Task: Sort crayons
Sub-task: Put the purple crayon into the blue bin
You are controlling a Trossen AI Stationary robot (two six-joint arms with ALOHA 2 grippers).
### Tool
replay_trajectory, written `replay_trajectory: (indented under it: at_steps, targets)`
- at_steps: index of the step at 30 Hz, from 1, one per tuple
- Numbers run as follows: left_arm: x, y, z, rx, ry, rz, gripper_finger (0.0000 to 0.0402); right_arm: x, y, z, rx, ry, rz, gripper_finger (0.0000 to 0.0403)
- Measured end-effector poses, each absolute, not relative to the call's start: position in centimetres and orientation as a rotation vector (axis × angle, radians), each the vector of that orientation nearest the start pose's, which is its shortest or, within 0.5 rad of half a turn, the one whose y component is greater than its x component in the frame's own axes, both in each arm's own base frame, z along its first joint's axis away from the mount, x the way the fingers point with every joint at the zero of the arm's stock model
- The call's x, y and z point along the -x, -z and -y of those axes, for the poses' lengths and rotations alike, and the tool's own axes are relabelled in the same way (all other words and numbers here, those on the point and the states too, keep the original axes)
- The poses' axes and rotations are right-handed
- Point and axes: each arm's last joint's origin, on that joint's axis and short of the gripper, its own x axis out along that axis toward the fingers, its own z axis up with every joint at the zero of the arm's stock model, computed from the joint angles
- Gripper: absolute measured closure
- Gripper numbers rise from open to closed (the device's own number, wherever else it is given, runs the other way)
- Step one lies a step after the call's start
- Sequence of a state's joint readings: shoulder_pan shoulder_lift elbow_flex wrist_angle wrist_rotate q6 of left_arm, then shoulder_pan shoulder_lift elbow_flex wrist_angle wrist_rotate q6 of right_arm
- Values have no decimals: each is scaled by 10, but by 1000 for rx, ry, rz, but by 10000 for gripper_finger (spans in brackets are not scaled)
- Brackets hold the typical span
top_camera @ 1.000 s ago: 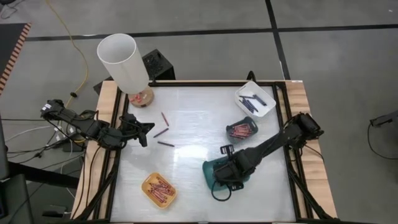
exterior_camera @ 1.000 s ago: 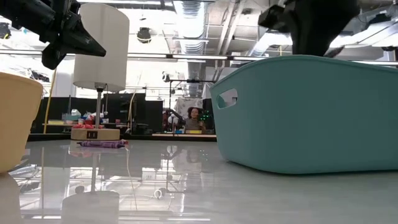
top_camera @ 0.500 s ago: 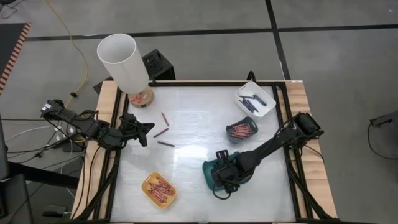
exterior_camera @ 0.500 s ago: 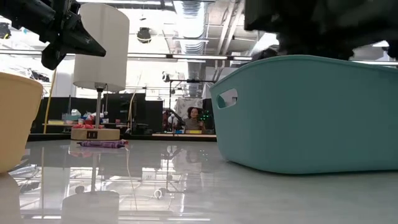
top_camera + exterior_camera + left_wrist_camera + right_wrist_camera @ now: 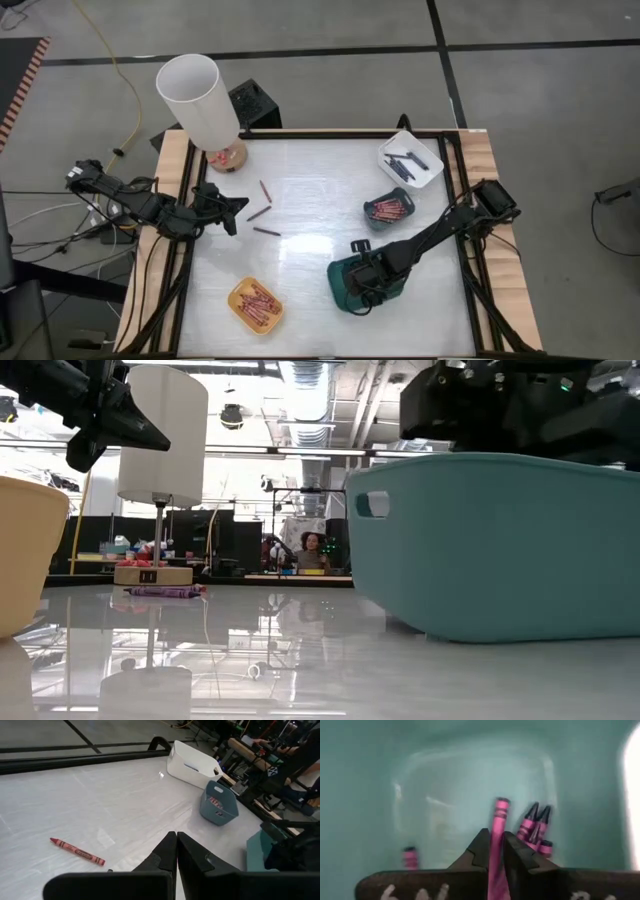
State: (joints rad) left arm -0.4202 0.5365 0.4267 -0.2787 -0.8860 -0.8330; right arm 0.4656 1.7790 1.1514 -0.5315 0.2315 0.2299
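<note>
Right gripper point(image 5: 492, 851) dropped into teal tray point(image 5: 352, 282), jaws loosely around pink crayon point(image 5: 497, 827); no legible writing.

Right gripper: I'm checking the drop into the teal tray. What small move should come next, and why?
Probably open the fingers a little wider. The right gripper is down inside the teal tray with a pink crayon between its fingers, above the other pink crayons on the tray floor, so it should drop among them. The left gripper waits shut at the table's left.
</note>
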Motion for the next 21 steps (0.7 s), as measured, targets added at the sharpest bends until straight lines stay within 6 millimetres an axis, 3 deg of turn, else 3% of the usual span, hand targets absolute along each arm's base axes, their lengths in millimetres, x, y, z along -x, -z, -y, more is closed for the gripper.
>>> replay_trajectory:
  at_steps: [12,16,21]
  targets:
    - [-121,-239,30,576,-553,-98,401,-301,-231,-136,126,-143,-993,328]
    - [-121,-239,29,573,-563,-92,401,-302,-255,-132,160,-188,-830,327]
    - [-121,-239,29,575,-563,-90,401,-321,-282,-117,192,-146,-551,327]
